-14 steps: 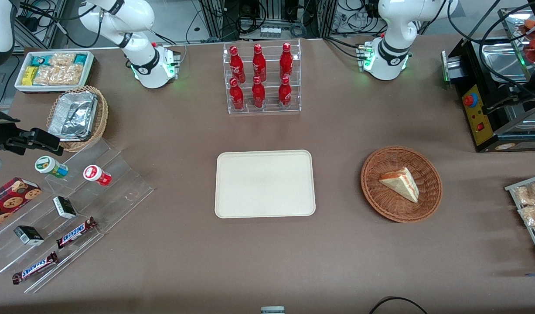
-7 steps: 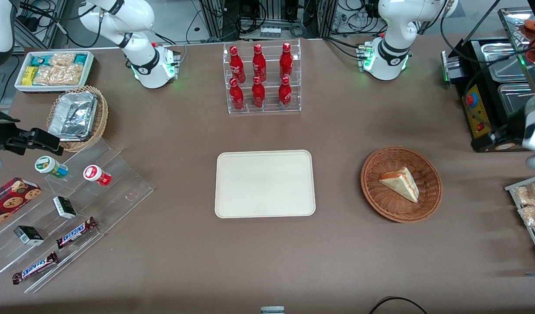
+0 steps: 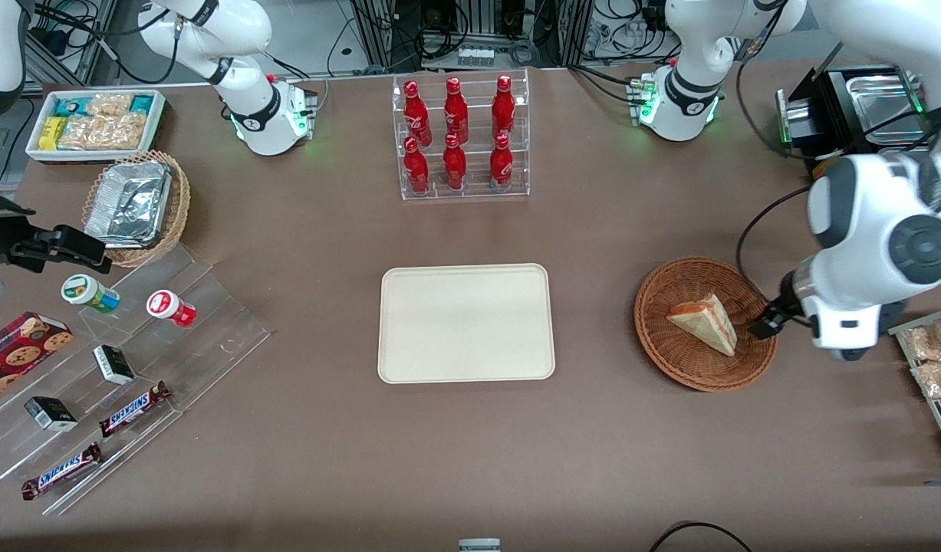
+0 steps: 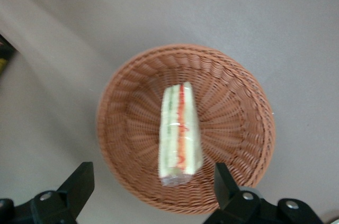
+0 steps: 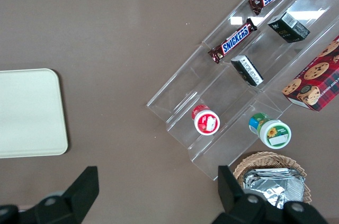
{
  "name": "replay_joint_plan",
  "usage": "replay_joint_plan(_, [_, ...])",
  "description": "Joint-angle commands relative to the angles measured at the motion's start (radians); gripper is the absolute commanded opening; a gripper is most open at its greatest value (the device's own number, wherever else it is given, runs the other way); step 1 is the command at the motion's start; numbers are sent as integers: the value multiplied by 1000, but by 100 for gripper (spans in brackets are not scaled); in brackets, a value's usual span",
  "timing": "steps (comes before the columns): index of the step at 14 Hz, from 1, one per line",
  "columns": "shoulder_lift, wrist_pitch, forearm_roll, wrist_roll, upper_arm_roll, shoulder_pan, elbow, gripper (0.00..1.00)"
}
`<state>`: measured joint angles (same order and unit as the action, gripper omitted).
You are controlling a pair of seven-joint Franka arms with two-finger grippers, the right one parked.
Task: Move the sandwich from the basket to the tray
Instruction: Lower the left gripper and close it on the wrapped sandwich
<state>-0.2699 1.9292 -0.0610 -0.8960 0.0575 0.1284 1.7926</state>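
The left arm's gripper (image 4: 151, 189) hangs with fingers spread wide and empty above the reddish-brown wicker basket (image 4: 241, 113), where the sandwich wedge (image 4: 180, 131) lies just ahead, its long axis pointing into their gap.

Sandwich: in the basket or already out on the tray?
In the basket. The sandwich lies in it, and the tray holds nothing. The gripper hangs open above the basket, fingers apart, touching nothing.
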Motion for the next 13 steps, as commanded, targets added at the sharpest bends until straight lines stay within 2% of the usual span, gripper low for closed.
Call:
replay_joint_plan(1, [38, 112, 50, -82, 4, 2, 102, 100])
replay_joint_plan(8, [109, 416, 49, -89, 2, 4, 375, 100])
replay_joint_plan(13, [90, 487, 52, -89, -1, 5, 412, 100])
